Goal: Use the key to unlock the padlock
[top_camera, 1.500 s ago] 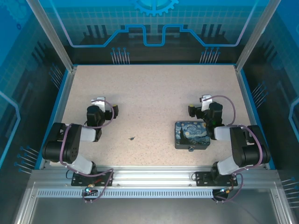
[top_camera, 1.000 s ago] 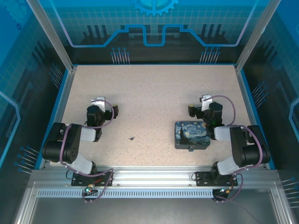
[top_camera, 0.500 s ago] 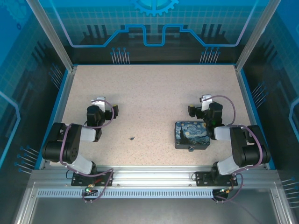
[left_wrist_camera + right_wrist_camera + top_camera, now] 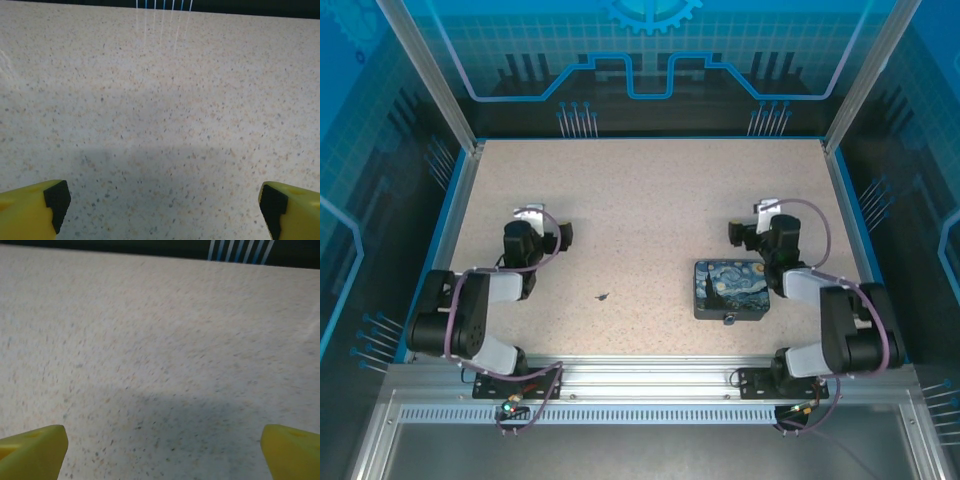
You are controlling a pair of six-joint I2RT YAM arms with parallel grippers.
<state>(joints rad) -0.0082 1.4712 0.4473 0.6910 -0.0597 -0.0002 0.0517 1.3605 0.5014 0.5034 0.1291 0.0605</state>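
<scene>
The left gripper (image 4: 162, 200) and right gripper (image 4: 162, 445) both gape wide over the speckled counter (image 4: 650, 200), the tiny key (image 4: 604, 296) lying at 9 o'clock of the painted box (image 4: 728, 287), the padlock (image 4: 729, 320) at its 6 o'clock edge.

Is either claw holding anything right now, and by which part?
Nothing is held. The left claw and right claw both stand open above the table.

This looks like a robot lab, because a speckled beige table top (image 4: 650, 200) sits inside see-through blue plastic walls (image 4: 650, 70) printed with a gear, held by silver metal frame bars (image 4: 430, 80), with a black left robot arm (image 4: 470, 312) and a black right robot arm (image 4: 845, 325) bolted to a silver metal rail (image 4: 640, 376).
</scene>
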